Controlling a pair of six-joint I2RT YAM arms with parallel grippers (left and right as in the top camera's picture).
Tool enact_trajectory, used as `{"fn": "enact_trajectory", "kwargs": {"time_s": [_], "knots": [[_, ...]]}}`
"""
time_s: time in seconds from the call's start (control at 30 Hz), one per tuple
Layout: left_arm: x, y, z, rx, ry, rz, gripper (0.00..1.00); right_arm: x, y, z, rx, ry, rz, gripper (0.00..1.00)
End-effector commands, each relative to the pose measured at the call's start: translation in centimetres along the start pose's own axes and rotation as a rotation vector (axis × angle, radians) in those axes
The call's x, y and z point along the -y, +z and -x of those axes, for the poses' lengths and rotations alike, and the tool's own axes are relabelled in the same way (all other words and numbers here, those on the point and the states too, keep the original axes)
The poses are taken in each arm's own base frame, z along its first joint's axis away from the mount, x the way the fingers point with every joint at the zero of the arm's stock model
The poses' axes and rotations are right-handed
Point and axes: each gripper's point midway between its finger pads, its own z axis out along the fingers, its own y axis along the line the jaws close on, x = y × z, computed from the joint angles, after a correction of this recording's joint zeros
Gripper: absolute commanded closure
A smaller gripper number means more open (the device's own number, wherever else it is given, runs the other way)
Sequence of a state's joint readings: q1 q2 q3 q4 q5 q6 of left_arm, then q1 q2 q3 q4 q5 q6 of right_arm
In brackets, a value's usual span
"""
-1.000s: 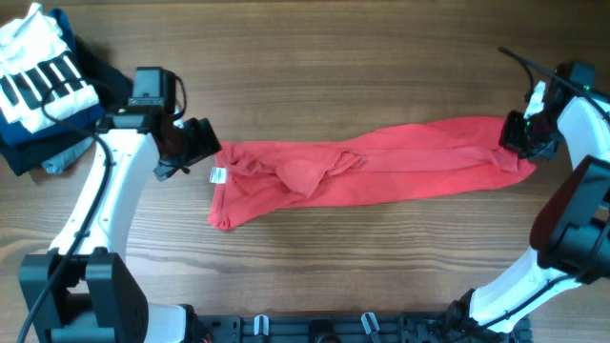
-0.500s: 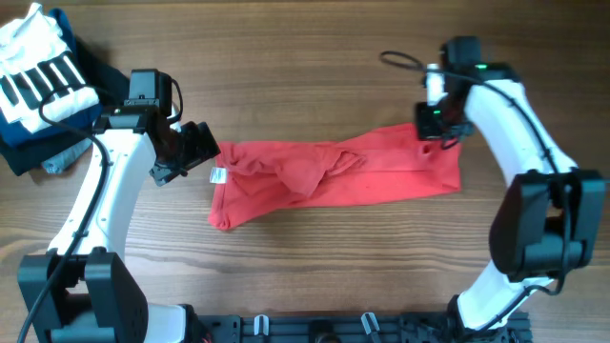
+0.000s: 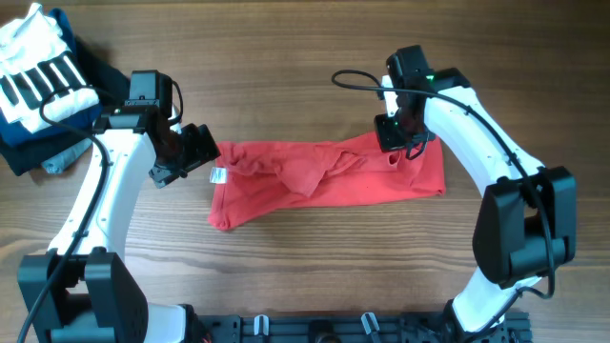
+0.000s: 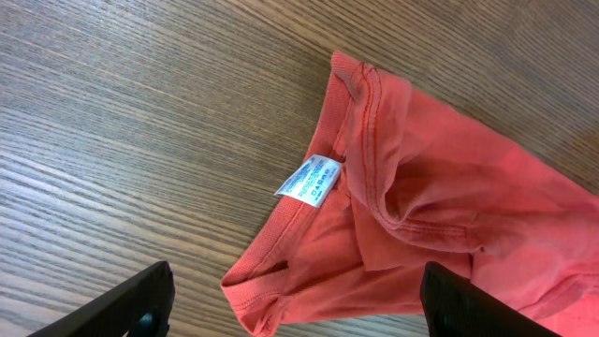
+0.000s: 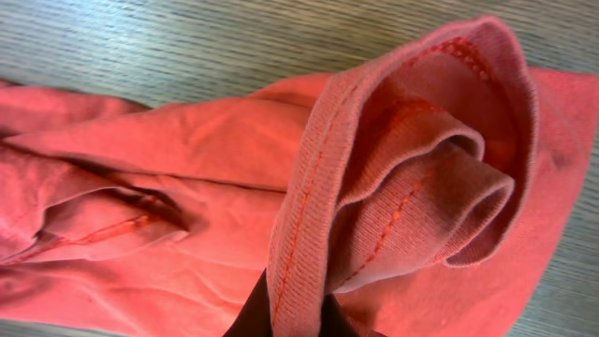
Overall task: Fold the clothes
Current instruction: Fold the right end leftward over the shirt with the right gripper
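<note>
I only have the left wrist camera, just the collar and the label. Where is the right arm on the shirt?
Observer: The right gripper is shut on the red T-shirt, toward its right end, at the far edge.
Operator: Which part has it got?
Observer: A stitched hem, bunched between its fingers.
Operator: Anything else around?
Observer: A white striped garment lies on navy clothes in the far left corner.
</note>
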State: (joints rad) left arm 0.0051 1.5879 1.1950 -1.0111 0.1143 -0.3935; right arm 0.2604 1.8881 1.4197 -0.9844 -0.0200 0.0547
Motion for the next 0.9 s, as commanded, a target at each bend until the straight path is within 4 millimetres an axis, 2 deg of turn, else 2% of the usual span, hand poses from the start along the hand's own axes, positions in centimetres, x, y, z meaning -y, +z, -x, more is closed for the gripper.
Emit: {"fn": "enact_trajectory", "kwargs": {"time_s": [0.0,0.23,0.4,0.47,0.6,0.73,0.87], "knots": [[0.0,0.3,-0.2,-0.018,0.020,-0.003,0.16,-1.1,0.4,-0.6,-0.022,0.009,0.030,0.95],[-0.1,0.3,-0.3,-0.021,0.042,-0.002,0.16,-2.0,0.6,-1.3,-0.048,-0.010,0.040,0.95],[-0.1,0.3,-0.3,-0.020,0.042,-0.002,0.15,-3.1,0.5,-1.6,-0.059,-0.047,0.096,0.90],[-0.1,0.3,-0.3,-0.021,0.043,-0.002,0.15,-3.4,0.5,-1.7,-0.060,-0.050,0.109,0.86],[-0.1,0.3,-0.3,-0.021,0.045,-0.002,0.15,-4.6,0.3,-1.8,-0.062,-0.079,0.180,0.73],[-0.1,0.3,-0.3,-0.020,0.045,-0.002,0.15,-6.6,-0.2,-2.0,-0.058,-0.146,0.300,0.72],[-0.1,0.3,-0.3,-0.021,0.045,-0.002,0.15,-6.1,0.0,-1.8,-0.056,-0.133,0.267,0.74]]}}
